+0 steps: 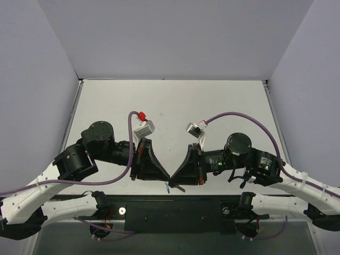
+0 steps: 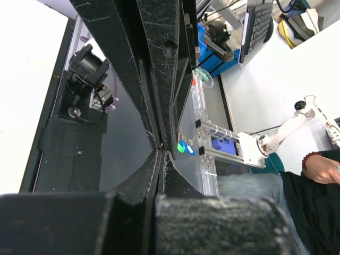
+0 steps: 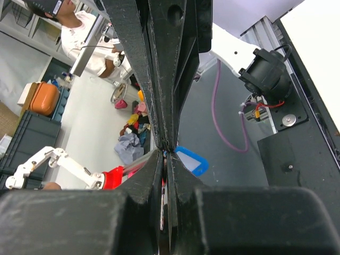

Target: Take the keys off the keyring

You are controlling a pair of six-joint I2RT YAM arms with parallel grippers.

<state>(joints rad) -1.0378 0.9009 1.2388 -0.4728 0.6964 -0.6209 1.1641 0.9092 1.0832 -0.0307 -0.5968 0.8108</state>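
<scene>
Jaws both closed near white table [image 1: 170, 106] edge; grey walls [image 1: 159, 37].

Left hand [image 2: 161, 157]: two scuffed black fingers [image 2: 135, 179] rising from the bottom edge, pressed together with no gap.
Right hand [image 2: 161, 142]: black fingers descending from the top, likewise closed, their tips meeting the left tips.
Keyring [image 2: 185, 148]: small blue tag with a green patch beside it, just right of the meeting point; whether it is gripped cannot be told.
Background: black base plate [image 2: 64, 154] bearing a motor [image 2: 87, 64]; white tabletop [image 2: 24, 79]; bystander's wrist [image 2: 313, 159] with a bead bracelet.
</scene>
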